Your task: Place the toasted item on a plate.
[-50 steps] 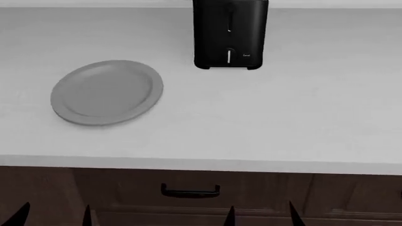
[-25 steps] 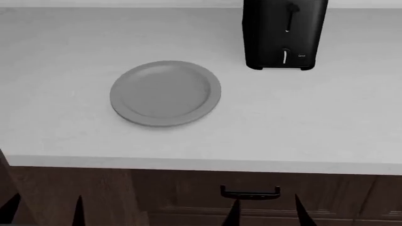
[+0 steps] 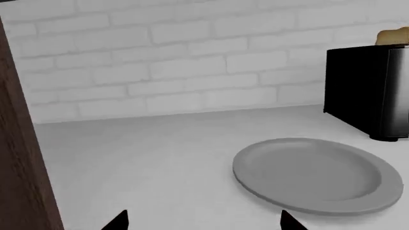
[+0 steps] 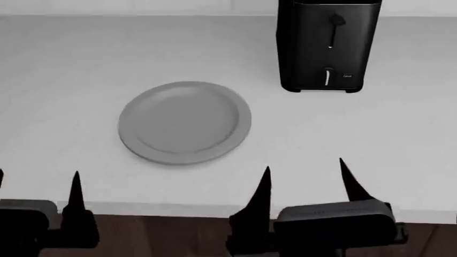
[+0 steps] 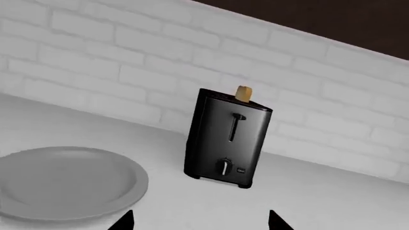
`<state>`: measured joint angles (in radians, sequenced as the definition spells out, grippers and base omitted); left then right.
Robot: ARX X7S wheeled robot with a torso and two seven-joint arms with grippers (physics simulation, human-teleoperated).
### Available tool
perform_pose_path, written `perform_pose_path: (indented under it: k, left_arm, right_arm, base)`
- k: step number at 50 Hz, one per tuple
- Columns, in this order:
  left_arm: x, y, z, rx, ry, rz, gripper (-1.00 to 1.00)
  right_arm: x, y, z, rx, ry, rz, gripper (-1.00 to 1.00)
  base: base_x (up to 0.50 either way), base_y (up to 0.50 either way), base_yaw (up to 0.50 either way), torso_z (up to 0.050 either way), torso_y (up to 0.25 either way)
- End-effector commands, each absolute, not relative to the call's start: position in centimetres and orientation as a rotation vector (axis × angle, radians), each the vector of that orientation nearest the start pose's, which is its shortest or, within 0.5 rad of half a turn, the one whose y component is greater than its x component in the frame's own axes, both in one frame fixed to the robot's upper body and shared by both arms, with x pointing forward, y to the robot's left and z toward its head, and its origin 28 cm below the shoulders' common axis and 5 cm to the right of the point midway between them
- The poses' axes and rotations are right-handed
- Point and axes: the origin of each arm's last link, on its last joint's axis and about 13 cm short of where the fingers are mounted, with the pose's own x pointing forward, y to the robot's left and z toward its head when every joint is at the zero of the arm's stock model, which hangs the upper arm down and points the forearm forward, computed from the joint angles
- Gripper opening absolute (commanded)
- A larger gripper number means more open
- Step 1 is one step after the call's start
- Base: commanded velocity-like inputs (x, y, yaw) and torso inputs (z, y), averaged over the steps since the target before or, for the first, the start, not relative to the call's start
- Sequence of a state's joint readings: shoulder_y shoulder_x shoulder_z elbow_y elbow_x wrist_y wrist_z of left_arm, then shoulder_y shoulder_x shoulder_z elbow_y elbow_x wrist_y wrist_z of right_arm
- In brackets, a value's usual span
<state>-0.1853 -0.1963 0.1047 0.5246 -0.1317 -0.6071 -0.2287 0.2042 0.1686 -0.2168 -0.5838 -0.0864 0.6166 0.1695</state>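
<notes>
The toast slice (image 5: 244, 94) sticks up from the top slot of the black toaster (image 5: 228, 139); its tan corner also shows in the left wrist view (image 3: 393, 36). In the head view the toast is hidden and only the toaster (image 4: 328, 45) shows. The light-grey plate (image 4: 184, 122) lies on the counter to the left of the toaster, also in the left wrist view (image 3: 319, 175) and right wrist view (image 5: 64, 182). My right gripper (image 4: 305, 179) is open and empty over the counter's front edge, short of the toaster. My left gripper (image 4: 36, 190) is open and empty at the front left.
A white counter (image 4: 371, 139) runs to a white brick wall (image 5: 96, 62). A dark wooden panel (image 3: 19, 158) stands beside my left gripper. Dark cabinet fronts (image 4: 179, 235) lie below the counter edge.
Both grippers have risen and moved forward over the counter's front edge. The head view has shifted, so the plate and toaster sit lower and the drawer handle is out of sight.
</notes>
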Motion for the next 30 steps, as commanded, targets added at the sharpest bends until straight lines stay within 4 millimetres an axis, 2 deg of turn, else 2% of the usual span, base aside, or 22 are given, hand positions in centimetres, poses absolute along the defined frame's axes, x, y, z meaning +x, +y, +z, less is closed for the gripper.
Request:
perform_pose_path:
  k: [1,9,16,24,30]
  left_arm:
    - [22.9,21.6,12.8,0.107,-0.110,0.068,1.00]
    - [23.5,21.5,13.4,0.126,-0.120,0.058,1.00]
    - [24.4,21.4,14.9,0.143,-0.137,0.052,1.00]
    - [26.8,22.2,18.4,0.165,-0.189,0.104,1.00]
    - [28.5,22.5,21.0,0.158,-0.214,0.129,1.00]
  right_arm:
    - [22.4,-9.3,13.8,-0.242,-0.241,-0.004,1.00]
    - [23.1,-9.5,13.9,-0.217,-0.219,-0.014,1.00]
    - [24.3,-9.8,15.5,-0.232,-0.230,-0.027,1.00]
    - [25.8,-10.2,17.3,-0.202,-0.222,-0.007,1.00]
    - [27.5,-10.5,20.3,-0.199,-0.261,-0.018,1.00]
  base:
    - [0.50,0.00,0.00,0.050,0.037]
    - [0.48,0.00,0.00,0.050,0.039]
    - [0.02,0.00,0.00,0.050,0.040]
    - [0.00,0.00,0.00,0.050,0.039]
    - [0.34,-0.06,0.00,0.050,0.038]
